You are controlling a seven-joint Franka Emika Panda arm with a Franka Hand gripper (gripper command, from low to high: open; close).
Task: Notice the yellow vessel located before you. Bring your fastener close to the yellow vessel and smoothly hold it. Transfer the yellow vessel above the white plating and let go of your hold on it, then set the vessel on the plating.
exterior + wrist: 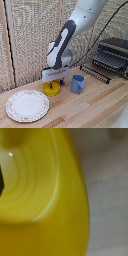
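The yellow vessel, a small round yellow bowl (50, 89), sits on the wooden table between the white plate and a blue cup. My gripper (57, 83) is lowered straight onto it, with its white-grey block just above the bowl and a dark fingertip (61, 82) at the bowl's rim. In the wrist view the bowl (55, 203) fills about the left two-thirds of the picture, very close and blurred, with a dark finger edge (1, 180) at the side. The jaws stand wide open. The white plate (27, 105) with its brownish rim pattern lies to the exterior view's left of the bowl, nearer the front.
A blue cup (77, 83) stands right beside the bowl on the exterior view's right. A black toaster oven (112, 56) with its wire rack sticking out in front stands at the back right. A woven screen closes off the back of the table (85, 107).
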